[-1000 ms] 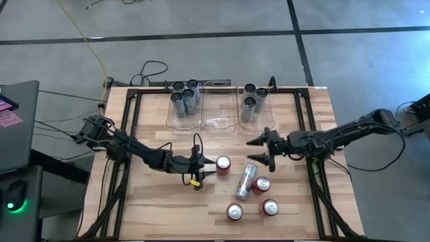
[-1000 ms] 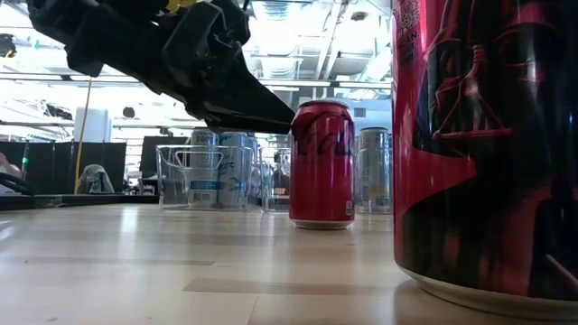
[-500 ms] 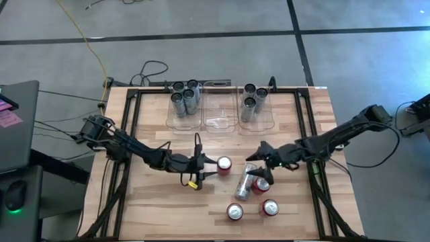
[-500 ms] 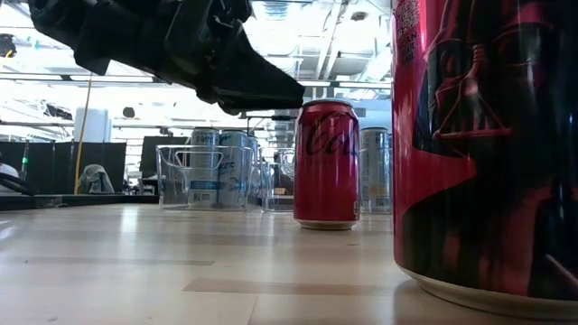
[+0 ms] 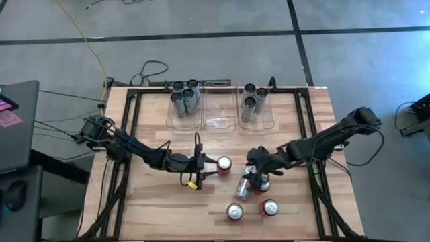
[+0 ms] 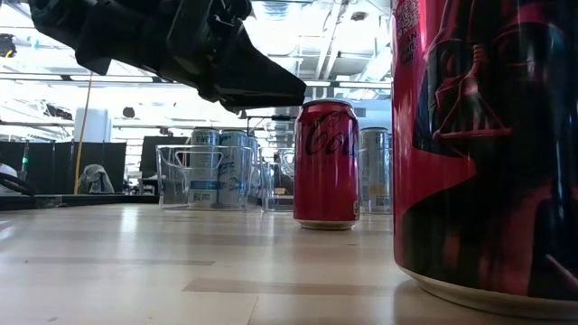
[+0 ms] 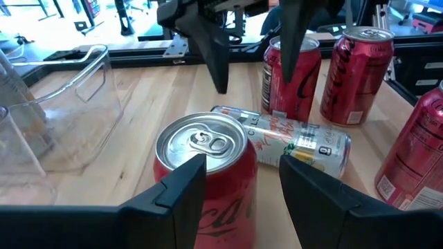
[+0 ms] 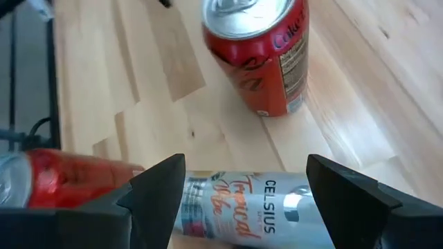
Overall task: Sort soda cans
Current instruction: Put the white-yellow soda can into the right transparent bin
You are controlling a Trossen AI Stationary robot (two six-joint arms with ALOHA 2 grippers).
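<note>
My left gripper [image 5: 209, 165] [image 7: 242, 160] is open and level beside an upright red can [image 5: 223, 164] [image 7: 202, 173], which stands just ahead of its fingertips; in the low view its finger [image 6: 266, 86] hangs just left of that can's top [image 6: 326, 162]. My right gripper [image 5: 255, 168] [image 8: 246, 159] is open above a silver can [image 5: 245, 181] [image 8: 259, 207] that lies on its side on the wood. Three more red cans [image 5: 261, 183] [image 5: 234, 212] [image 5: 270, 208] stand upright near it. Whether the left finger touches its can, I cannot tell.
Three clear bins line the far edge: the left one [image 5: 169, 117] holds several silver cans, the middle one [image 5: 218, 119] none, the right one [image 5: 267, 119] three. A red can [image 6: 488, 144] fills the low view's right side. Bare wood lies along the near left.
My right gripper has swung from near the bins toward the table's near edge and left, dropping until it hangs over the lying silver can, still open. My left gripper has edged a little toward its red can.
</note>
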